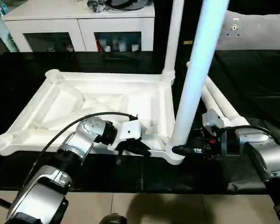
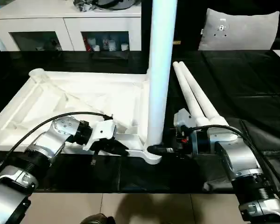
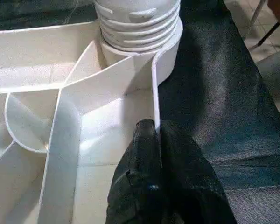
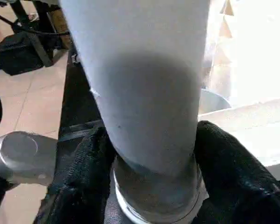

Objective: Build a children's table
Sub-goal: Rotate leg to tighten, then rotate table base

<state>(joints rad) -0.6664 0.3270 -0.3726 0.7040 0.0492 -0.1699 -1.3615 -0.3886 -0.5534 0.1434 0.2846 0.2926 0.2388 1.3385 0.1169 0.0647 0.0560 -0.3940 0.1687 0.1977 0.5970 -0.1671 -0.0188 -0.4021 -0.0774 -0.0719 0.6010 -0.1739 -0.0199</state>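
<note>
Black work surface [image 2: 252,84] bears upturned ribbed white top [image 1: 98,100], two legs [image 2: 159,70] upright

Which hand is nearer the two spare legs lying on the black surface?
Right. The right hand grips the upright leg at its base, beside the spare legs. The left hand pinches the tabletop rim, to the left of that upright leg.

The upturned plastic table top [image 1: 98,100] with its ribbed underside is white, as are the tapered tube legs [image 2: 196,100]. The cloth-covered counter [image 2: 252,88] is black. Both robot forearms [image 1: 77,147] are silver, their fingers [image 3: 147,154] black, with a grey cushion [image 2: 238,30] far behind them.
</note>
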